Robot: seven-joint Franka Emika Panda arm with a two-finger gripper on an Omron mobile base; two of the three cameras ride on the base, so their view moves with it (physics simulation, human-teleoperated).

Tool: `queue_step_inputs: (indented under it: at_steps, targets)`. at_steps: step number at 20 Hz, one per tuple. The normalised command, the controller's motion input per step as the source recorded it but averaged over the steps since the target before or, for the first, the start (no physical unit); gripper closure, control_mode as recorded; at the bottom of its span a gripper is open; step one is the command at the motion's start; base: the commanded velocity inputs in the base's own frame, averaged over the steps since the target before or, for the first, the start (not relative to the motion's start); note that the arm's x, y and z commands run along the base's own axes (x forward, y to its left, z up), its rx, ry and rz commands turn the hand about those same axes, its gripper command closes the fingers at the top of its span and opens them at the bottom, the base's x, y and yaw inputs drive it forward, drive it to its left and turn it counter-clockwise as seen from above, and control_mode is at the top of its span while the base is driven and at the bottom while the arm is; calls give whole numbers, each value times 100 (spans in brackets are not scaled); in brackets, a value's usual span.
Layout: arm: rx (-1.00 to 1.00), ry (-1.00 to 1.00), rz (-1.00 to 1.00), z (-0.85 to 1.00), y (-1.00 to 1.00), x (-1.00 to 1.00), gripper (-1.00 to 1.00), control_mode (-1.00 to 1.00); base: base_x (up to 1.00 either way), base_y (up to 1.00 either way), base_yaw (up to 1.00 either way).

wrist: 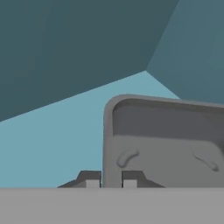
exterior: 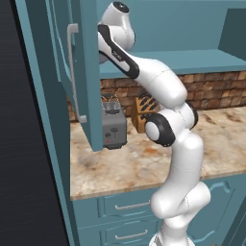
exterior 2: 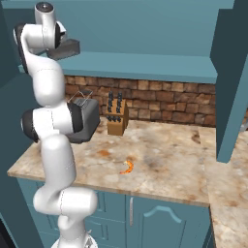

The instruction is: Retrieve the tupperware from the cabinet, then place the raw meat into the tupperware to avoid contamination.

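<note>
In the hand view the grey tupperware (wrist: 166, 144) lies on the pale blue shelf inside the cabinet. My gripper (wrist: 110, 180) is shut on its near rim, with one fingertip (wrist: 89, 179) outside the wall and the other inside. From the right base view the tupperware (exterior 2: 69, 48) shows as a grey tub on the cabinet shelf (exterior 2: 145, 65), right beside my hand. The cabinet's open door (exterior: 84, 72) hides the hand in the left base view. The raw meat (exterior 2: 127, 167), a small orange curl, lies on the counter toward its front edge.
A grey toaster (exterior 2: 86, 121) and a wooden knife block (exterior 2: 116, 116) stand at the back of the marble counter (exterior 2: 164, 160), against the brick wall. The other cabinet door (exterior 2: 232, 82) hangs open at the right. Teal drawers (exterior: 125, 206) run below the counter.
</note>
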Motion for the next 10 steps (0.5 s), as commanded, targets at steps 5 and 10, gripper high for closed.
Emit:
queue_step_inputs:
  at_steps: [5, 10]
  targets:
    - [0, 0, 0, 0, -26, -28, 100, -100, 0, 0, 0]
    - [0, 0, -1, 0, -28, -37, 100, -100, 0, 0, 0]
